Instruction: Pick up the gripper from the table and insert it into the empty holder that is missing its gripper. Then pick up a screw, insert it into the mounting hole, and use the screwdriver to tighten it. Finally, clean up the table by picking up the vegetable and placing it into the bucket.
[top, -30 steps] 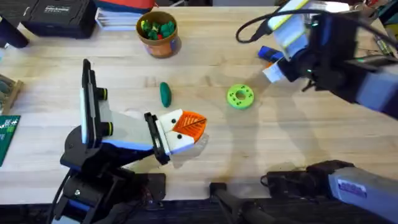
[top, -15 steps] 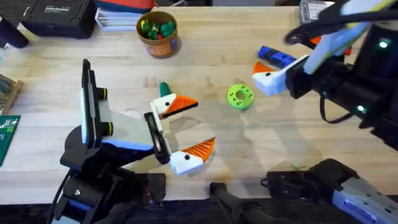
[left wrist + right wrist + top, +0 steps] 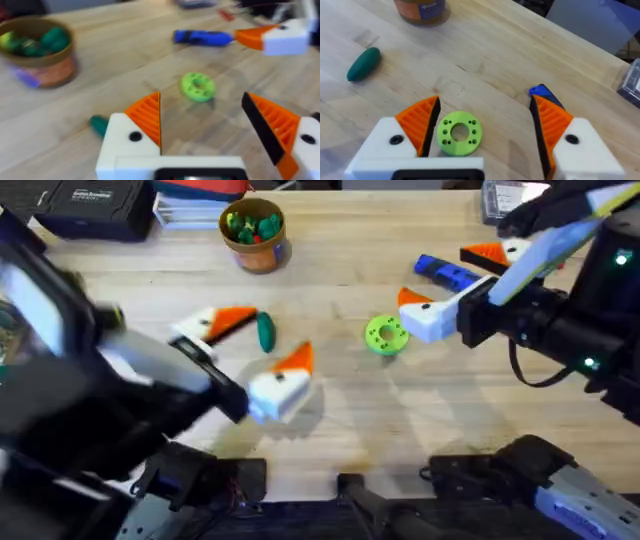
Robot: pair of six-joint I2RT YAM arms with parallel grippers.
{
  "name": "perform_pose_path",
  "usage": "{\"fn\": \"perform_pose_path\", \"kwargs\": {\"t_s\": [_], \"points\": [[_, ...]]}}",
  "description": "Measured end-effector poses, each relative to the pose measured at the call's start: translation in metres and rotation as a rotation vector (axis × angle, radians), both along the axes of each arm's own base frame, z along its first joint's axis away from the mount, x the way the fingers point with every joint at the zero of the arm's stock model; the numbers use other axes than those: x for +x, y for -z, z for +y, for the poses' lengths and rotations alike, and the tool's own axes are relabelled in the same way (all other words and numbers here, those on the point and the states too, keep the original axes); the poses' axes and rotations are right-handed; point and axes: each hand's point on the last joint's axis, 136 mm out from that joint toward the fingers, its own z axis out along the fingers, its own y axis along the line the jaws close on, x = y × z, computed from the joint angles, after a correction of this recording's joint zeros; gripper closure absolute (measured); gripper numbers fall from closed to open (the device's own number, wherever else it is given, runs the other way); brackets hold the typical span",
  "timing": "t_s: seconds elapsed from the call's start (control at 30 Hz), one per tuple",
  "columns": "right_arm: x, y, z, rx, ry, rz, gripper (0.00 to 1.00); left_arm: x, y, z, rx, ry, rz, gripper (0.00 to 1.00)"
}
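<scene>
Pale wooden table [image 3: 330, 410] – matt, visibly grained.

Your left arm [image 3: 90, 400] smears into a dark blur overhead, so its shape is lost. The screwdriver [image 3: 543, 93] hides behind your right gripper's finger [image 3: 555, 122], only the blue end peeking. The vegetable [image 3: 99, 125] tucks behind the left finger [image 3: 132, 137].

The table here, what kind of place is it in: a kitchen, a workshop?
Probably a robotics lab bench: a wooden table with a blue screwdriver, a green cucumber and a bucket of toy vegetables between two arms.
</scene>
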Motion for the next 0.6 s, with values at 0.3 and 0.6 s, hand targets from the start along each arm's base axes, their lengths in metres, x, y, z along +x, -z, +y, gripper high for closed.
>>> {"fn": "perform_pose_path", "kwargs": {"t_s": [0.3,0.6], "points": [[0.000,0.000,0.001,0.007,-0.003,0.003,0.007,0.047,0.009,0.043,0.314,-0.283,0.381,0.016],[-0.001,0.001,0.001,0.007,-0.002,0.011,0.007,0.094,0.066,0.033,0.371,-0.340,0.609,0.015]]}}
